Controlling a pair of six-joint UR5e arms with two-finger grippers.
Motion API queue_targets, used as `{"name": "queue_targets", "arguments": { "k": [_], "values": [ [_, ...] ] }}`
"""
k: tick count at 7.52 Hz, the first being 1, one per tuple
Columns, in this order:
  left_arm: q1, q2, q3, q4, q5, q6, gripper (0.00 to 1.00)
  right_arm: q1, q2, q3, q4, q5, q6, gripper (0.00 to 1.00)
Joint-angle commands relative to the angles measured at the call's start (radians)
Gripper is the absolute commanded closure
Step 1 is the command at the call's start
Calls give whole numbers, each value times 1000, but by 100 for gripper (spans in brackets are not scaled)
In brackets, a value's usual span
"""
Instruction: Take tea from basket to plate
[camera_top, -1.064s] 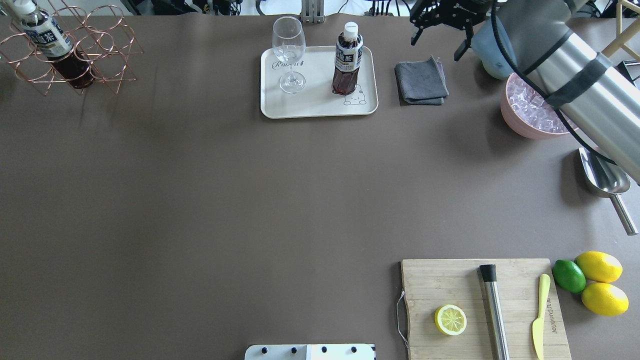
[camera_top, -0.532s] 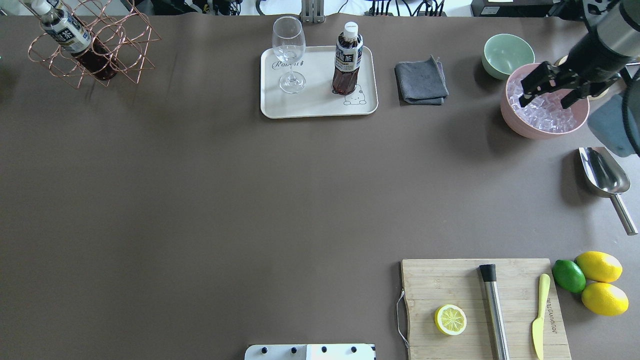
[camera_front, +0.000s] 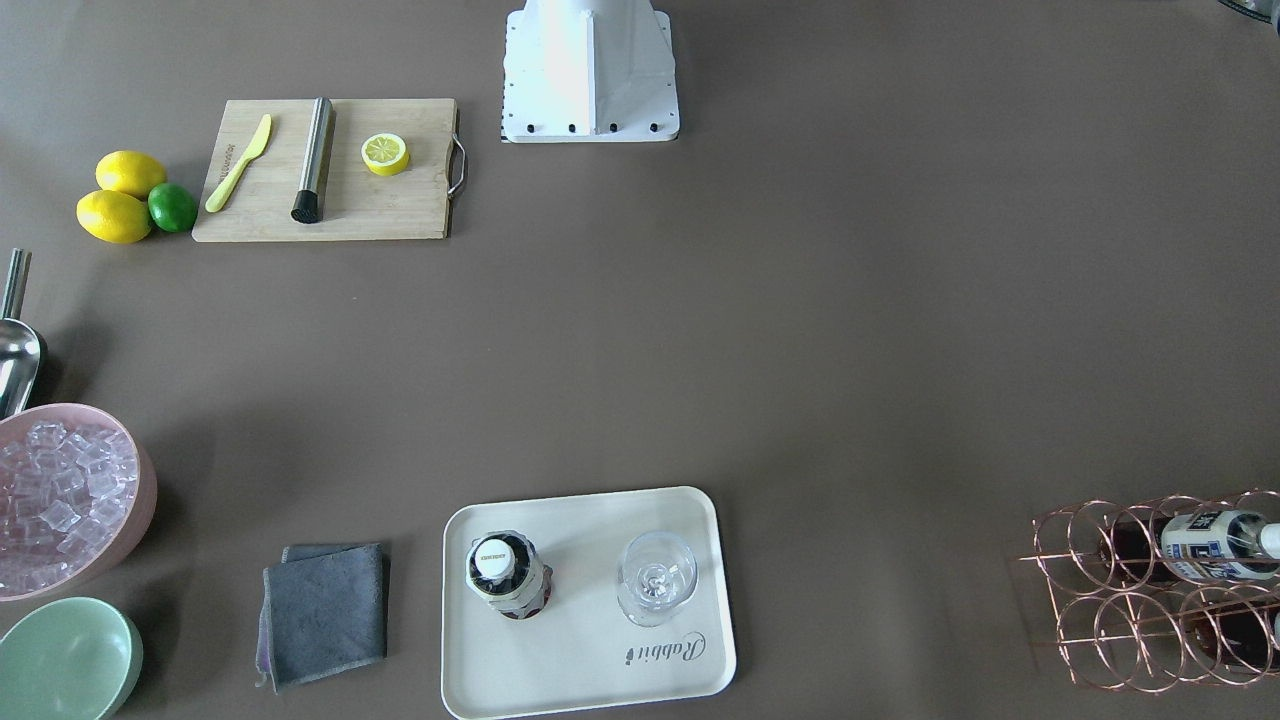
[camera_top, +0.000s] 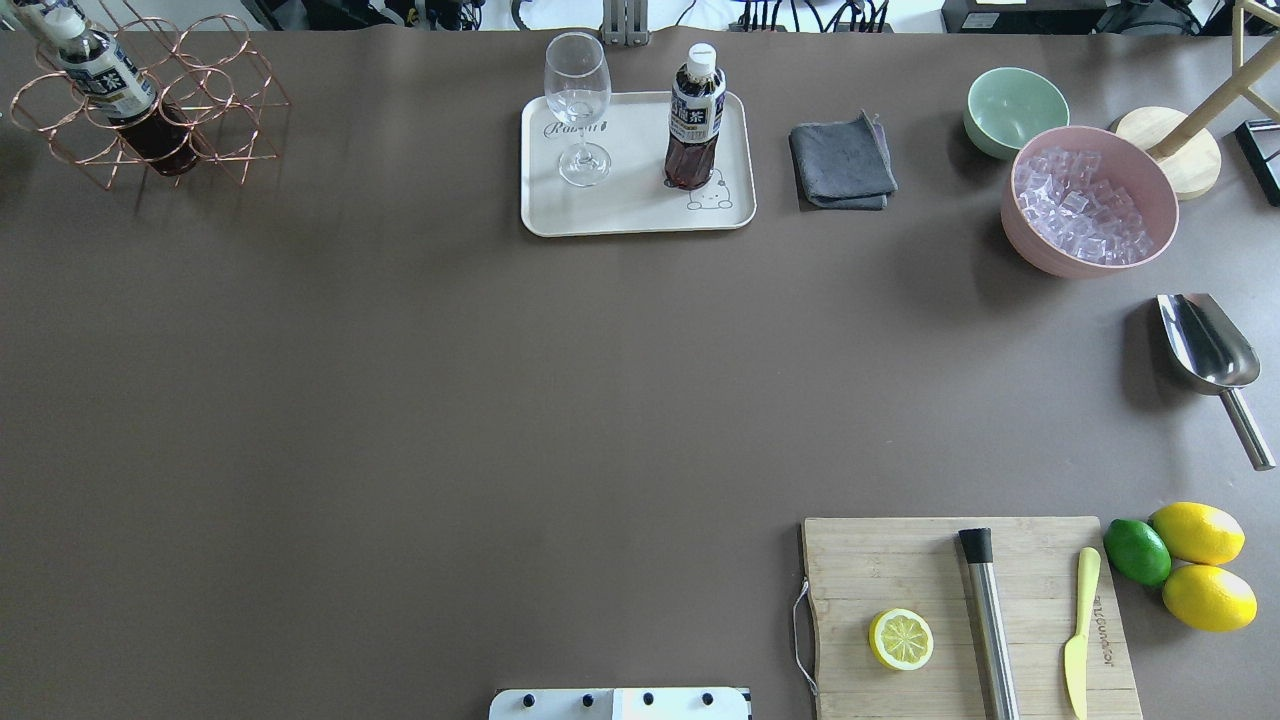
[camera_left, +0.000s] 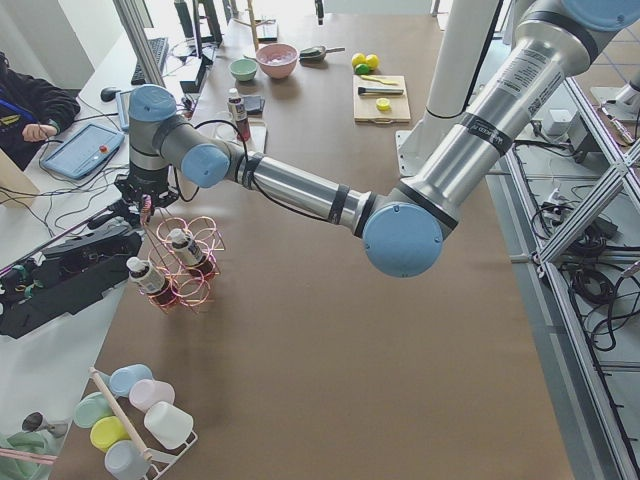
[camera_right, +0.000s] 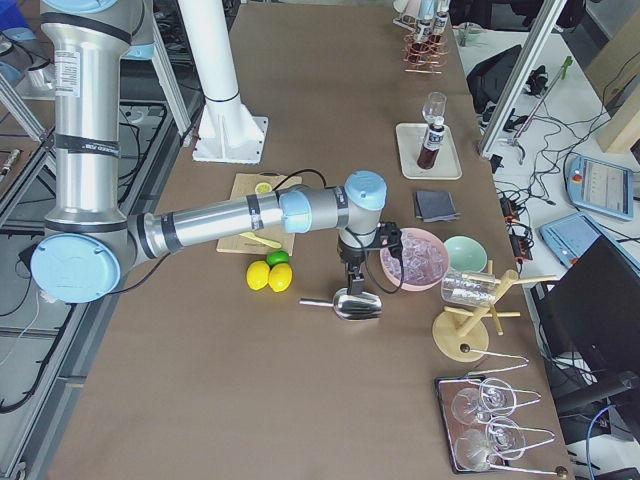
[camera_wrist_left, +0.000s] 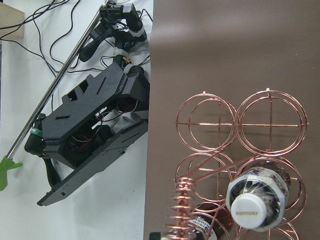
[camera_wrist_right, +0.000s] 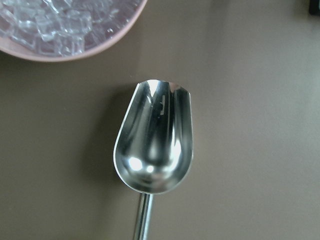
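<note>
— Surface?
— Brown tabletop (camera_top: 400, 400), much laid out on it; cables and gear beyond its far edge.
— The tea?
— One tea (camera_top: 696, 120) stands upright on the plate (camera_top: 640, 205) at the middle of the far edge, cap on, near a glass (camera_top: 578, 110). Two more bottles (camera_left: 190, 250) lie in separate rings of the basket (camera_wrist_left: 205, 124) at the far left corner.
— And the left pincer (camera_left: 145, 205)?
— Seen only from the left end, hanging over the basket. Apart or together: cannot tell. Contact with the wire: likely.
— And the right pincer (camera_right: 352, 272)?
— Seen from the right end, poised above the scoop (camera_wrist_right: 155, 145) by the right edge. Whether it is open or closed cannot be told either. The scoop lies flat, bowl toward the ice tub (camera_top: 1030, 245), apart from it.
</note>
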Motion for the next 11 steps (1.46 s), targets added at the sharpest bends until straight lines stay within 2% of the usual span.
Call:
{"name": "queue_targets", "arguments": {
  "k": [1,5,6,7,11],
  "values": [
    [1,21,-2,-6,-1,-1,100,146,-172,11,4,-2,-162,0],
    [11,21,-5,-4,-1,-2,100,209,-264,14,27,1,-166,0],
    [14,28,-5,-6,-1,-2,96,208,-248,11,26,1,-165,0],
    [14,33,-4,-6,1,-13,2,207,-248,5,26,1,-165,0],
    [21,32,-1,-4,1,-14,2,207,-248,6,26,6,-165,0]
  ]
}}
